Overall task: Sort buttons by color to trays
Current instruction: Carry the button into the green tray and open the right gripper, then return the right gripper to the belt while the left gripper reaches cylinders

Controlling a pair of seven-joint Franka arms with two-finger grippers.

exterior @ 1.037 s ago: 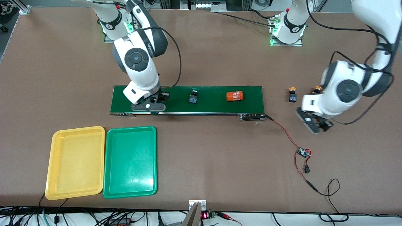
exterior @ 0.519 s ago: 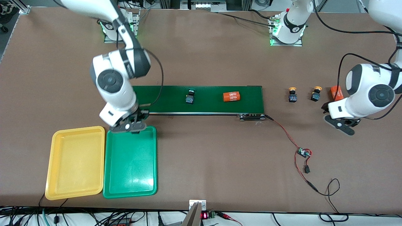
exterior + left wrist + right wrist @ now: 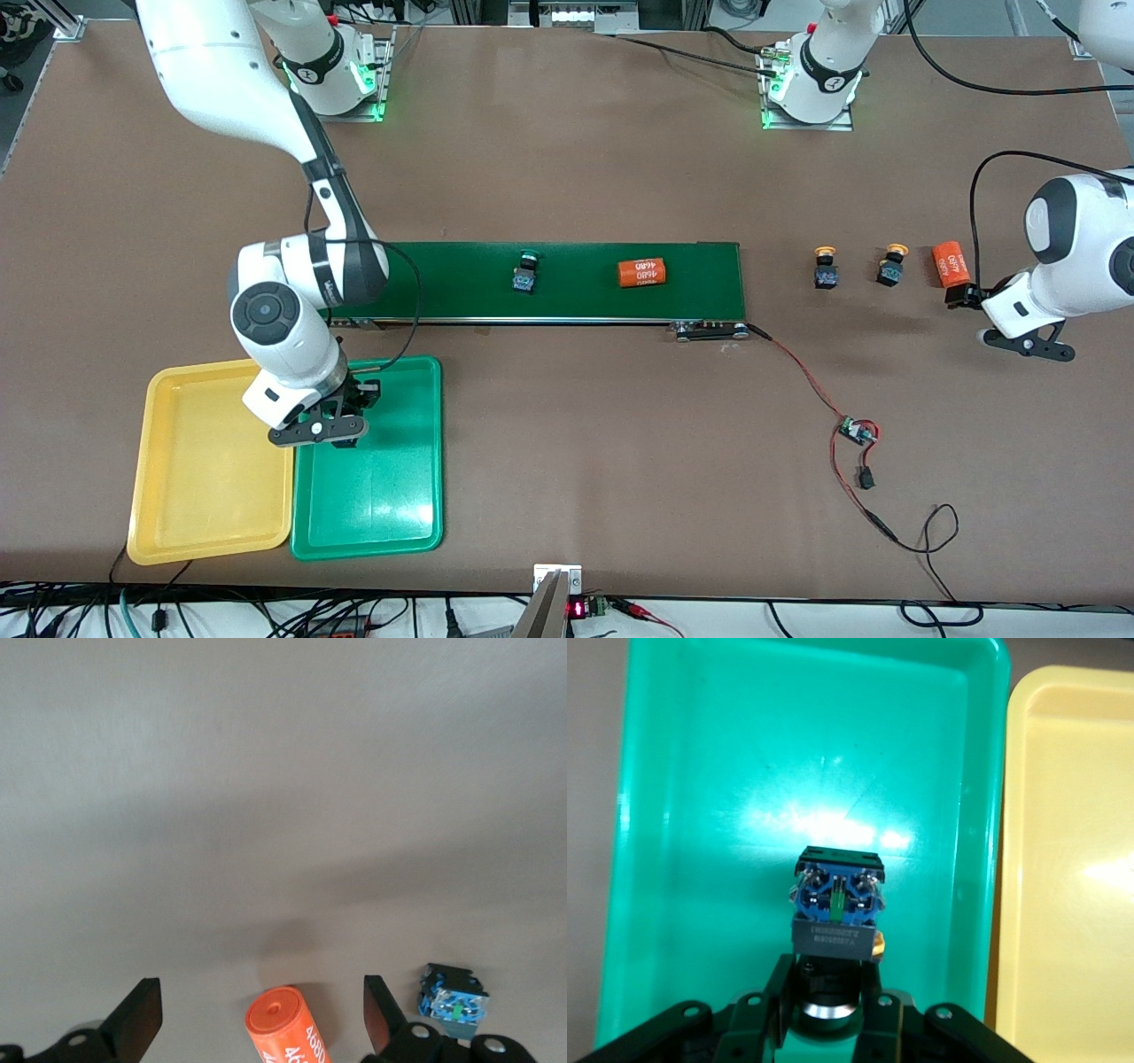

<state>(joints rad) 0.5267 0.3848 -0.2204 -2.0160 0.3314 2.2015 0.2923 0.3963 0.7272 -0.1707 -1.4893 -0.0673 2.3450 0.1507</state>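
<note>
One button sits clenched in the right end effector over the green tray.

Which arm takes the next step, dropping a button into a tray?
Right. Its end effector is shut on a button above the green tray, beside the yellow tray. The left end effector, open and empty, hangs over an orange cylinder at the table's left-arm end.
</note>
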